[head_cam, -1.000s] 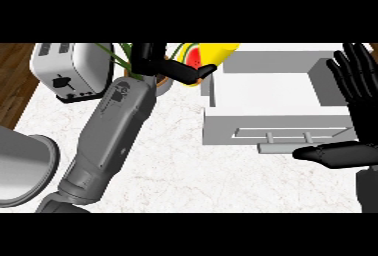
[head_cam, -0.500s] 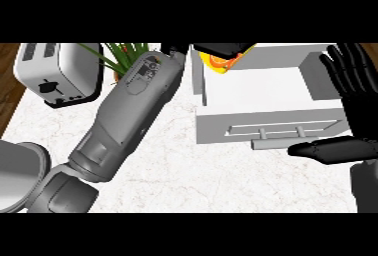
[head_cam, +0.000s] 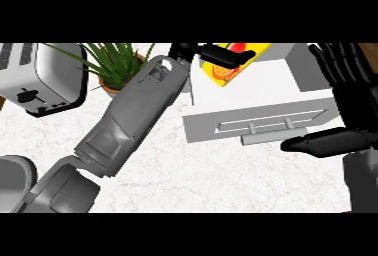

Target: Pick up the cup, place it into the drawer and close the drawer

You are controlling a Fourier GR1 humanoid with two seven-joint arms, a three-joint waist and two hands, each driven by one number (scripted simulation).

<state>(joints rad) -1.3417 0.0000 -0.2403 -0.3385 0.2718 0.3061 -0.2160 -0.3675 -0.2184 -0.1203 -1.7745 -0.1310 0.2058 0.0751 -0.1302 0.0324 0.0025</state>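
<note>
Carrying the cup (head_cam: 227, 64), yellow and orange, from the upper centre of the frame toward the right, now over the open drawer (head_cam: 251, 87); left robot hand (head_cam: 214, 52) curling round it. Resting at the right edge, right robot hand (head_cam: 347, 75), fingers spread. Nearing release, judging by position; closing not yet begun.

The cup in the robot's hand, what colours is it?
Yellow cup with orange and red patches, seen in the head view.
</note>
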